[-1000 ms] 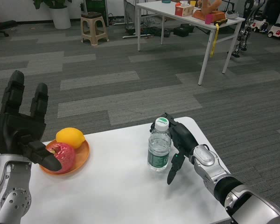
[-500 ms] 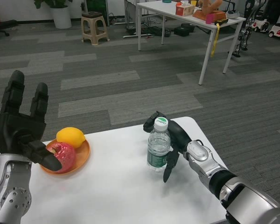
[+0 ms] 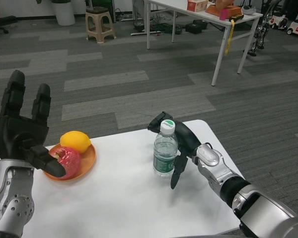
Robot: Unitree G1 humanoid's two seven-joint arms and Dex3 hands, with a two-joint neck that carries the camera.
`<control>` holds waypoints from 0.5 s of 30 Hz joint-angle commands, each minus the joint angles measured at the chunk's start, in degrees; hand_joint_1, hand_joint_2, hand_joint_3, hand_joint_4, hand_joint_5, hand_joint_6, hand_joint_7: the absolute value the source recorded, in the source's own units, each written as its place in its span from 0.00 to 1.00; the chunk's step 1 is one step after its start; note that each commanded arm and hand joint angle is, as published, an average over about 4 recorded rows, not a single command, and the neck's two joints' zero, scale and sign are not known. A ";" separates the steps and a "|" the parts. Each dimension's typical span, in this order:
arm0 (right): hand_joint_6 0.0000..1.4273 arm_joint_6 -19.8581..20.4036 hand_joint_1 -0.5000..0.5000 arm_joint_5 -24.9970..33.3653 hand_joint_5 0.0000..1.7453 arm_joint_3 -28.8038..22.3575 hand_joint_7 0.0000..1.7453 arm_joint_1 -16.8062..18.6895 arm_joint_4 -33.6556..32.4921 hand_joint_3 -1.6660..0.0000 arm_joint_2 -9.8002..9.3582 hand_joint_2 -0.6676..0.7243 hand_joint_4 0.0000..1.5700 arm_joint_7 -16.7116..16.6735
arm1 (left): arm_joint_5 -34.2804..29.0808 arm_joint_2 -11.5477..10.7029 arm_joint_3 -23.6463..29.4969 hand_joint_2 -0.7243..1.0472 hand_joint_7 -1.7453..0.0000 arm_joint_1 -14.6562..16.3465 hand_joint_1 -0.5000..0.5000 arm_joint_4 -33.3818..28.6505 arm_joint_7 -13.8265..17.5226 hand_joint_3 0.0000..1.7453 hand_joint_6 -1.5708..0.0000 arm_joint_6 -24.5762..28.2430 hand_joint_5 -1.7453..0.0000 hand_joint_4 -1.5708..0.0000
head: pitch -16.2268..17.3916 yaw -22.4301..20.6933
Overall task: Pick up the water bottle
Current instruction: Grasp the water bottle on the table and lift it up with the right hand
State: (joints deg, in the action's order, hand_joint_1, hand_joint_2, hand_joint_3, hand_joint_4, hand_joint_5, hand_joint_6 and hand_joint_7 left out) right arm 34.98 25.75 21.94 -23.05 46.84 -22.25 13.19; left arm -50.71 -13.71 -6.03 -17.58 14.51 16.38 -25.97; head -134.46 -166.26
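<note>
A clear water bottle [image 3: 164, 153] with a white cap and a green label stands upright on the white table [image 3: 114, 203], right of centre. My right hand [image 3: 183, 142] cups it from the right. Its fingers curl round behind the neck, and its thumb [image 3: 176, 173] hangs down beside the lower part of the bottle, not closed on it. The bottle still rests on the table. My left hand [image 3: 20, 134] is raised at the far left, fingers spread and holding nothing.
An orange plate [image 3: 85, 159] at the table's left holds a yellow lemon [image 3: 75, 141] and a red fruit [image 3: 67, 161], partly behind my left hand. The table's far edge runs just behind the bottle. Beyond it are grey carpet, another white table [image 3: 223, 20] and a stool [image 3: 99, 25].
The camera has dipped, so the room shifted up. My right hand has reached further left round the back of the bottle, its fingers now past the cap. The left hand has stayed put.
</note>
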 commanded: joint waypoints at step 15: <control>0.00 -0.17 0.08 0.27 0.57 -4.19 0.95 6.62 -4.56 1.00 -3.24 0.82 0.00 4.03 | -0.01 -0.09 0.05 0.00 1.00 0.51 0.01 -0.28 0.05 0.05 1.00 0.11 1.00 1.00 | 1.64 0.78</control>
State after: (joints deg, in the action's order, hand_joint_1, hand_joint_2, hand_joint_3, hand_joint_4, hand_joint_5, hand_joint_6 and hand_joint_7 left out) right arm 34.91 25.77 18.45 -17.30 42.86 -24.62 16.95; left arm -50.71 -13.71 -6.10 -17.51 14.49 16.38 -25.95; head -132.89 -165.52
